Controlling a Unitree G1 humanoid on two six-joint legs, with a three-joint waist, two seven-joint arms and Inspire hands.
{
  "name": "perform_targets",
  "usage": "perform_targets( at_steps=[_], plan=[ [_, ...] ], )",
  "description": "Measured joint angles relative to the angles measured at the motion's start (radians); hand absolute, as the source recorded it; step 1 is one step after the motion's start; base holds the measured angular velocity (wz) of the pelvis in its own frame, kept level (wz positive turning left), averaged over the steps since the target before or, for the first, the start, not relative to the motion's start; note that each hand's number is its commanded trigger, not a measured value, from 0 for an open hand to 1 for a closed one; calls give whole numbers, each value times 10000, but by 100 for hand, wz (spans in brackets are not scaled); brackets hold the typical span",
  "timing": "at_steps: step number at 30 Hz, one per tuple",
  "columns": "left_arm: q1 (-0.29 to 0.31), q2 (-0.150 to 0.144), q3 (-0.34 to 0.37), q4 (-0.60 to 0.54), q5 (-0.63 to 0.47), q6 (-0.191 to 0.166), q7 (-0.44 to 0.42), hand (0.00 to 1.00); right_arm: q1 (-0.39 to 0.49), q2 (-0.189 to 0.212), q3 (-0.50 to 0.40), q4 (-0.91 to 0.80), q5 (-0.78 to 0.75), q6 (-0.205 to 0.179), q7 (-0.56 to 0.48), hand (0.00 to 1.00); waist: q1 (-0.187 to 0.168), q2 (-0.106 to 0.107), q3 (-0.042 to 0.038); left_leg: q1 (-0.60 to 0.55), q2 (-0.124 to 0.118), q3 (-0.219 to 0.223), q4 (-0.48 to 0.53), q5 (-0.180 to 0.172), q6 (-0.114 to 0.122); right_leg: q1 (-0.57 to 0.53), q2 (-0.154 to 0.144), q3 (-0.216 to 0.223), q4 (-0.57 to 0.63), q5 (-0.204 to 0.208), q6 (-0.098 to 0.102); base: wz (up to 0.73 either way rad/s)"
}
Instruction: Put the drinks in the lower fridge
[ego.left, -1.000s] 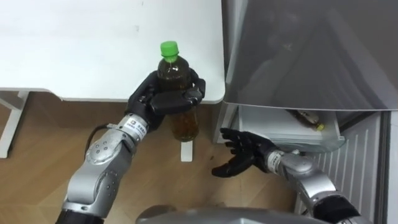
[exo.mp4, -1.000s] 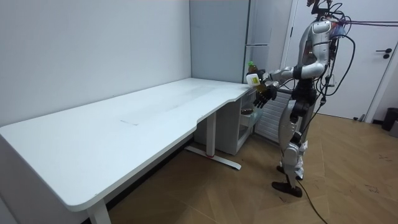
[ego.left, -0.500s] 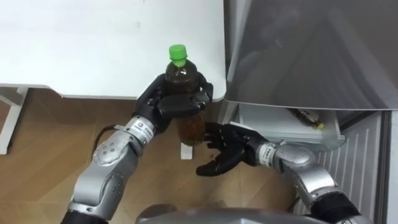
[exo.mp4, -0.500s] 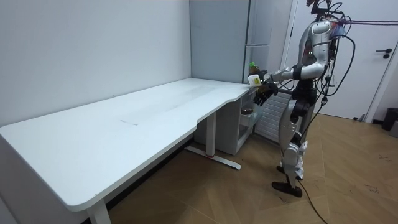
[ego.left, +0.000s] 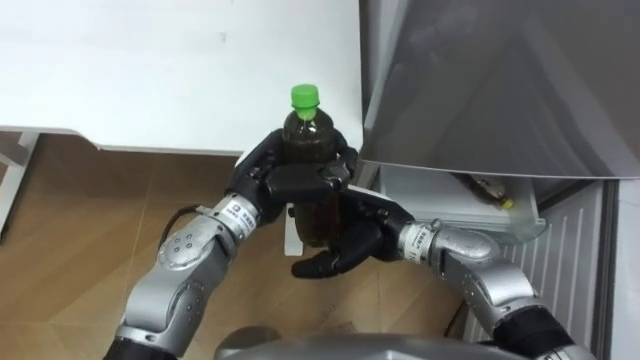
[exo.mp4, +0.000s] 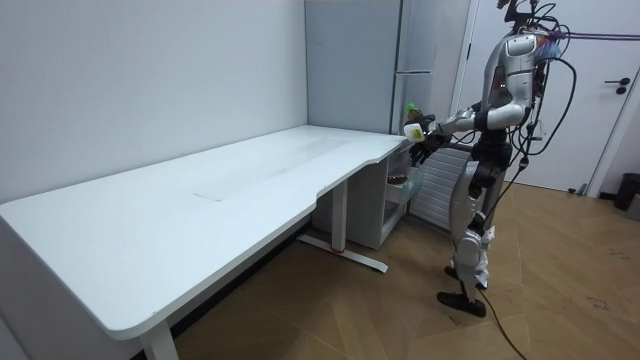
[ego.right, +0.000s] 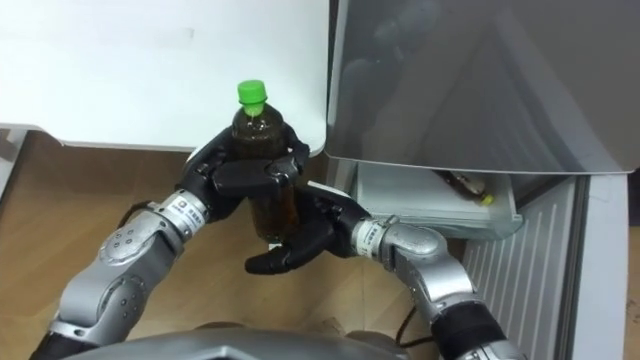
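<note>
- Gripping bottle (ego.left: 305, 130) upright in curled left hand (ego.left: 285, 180), just off table (ego.left: 150, 70) corner.
- Right hand (ego.left: 350, 245) uncurled at its base; close fully before loosening left.
- Then carry low into open fridge drawer (ego.left: 460, 205).

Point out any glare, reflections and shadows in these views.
Left eye view: the grey fridge door carries pale, smeared reflections. The white table is bright and almost featureless. The bottle, gripped by the fingers of the left hand, looks dark, with no strong glint. Room view: the light is even, with only soft shade on the floor under the table.
</note>
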Motion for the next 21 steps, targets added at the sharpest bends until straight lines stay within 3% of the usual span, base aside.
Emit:
perform_targets(
  at_steps=[3, 9, 10, 11, 12, 21],
  plan=[
    [0, -4, -121, 39, 0, 0, 0, 100, 1, -35, -8, -2, 314, 84, -1, 0, -12, 61, 30, -7, -3, -1, -15, -3, 4, -9, -2, -3, -5, 0, 0, 0],
    [-2, -39, -254, 108, 17, -5, -58, 100, 5, -44, 5, -24, 567, 168, -68, 0, -55, 219, 14, -16, 3, 40, -20, -3, 5, -12, -20, -23, -19, 0, 1, 0],
    [-2, -38, -246, 108, 27, -6, -97, 100, 5, -45, 4, -24, 619, 183, -75, 19, -51, 234, 10, -13, 5, 44, -20, -3, 5, -12, -20, -27, -19, 0, 0, 0],
    [-1, -38, -228, 107, 26, -27, -138, 100, 11, -47, 2, -24, 757, 196, -98, 83, -54, 262, 9, -7, 4, 49, -18, -3, 5, -9, -25, -36, -21, 0, 1, 0],
    [-2, -38, -216, 107, 24, -73, -178, 100, 23, -48, 4, -24, 973, 199, -159, 100, -55, 284, 11, -5, 4, 53, -15, -2, 5, -7, -29, -43, -21, 0, 1, 0],
    [-3, -40, -253, 94, 73, -384, -514, 100, 94, -70, 15, -24, 1993, 257, -906, 100, -3, 337, -8, -1, -1, 73, -28, -2, 5, -2, -2, -7, -22, 1, 1, 0]
  ],
)
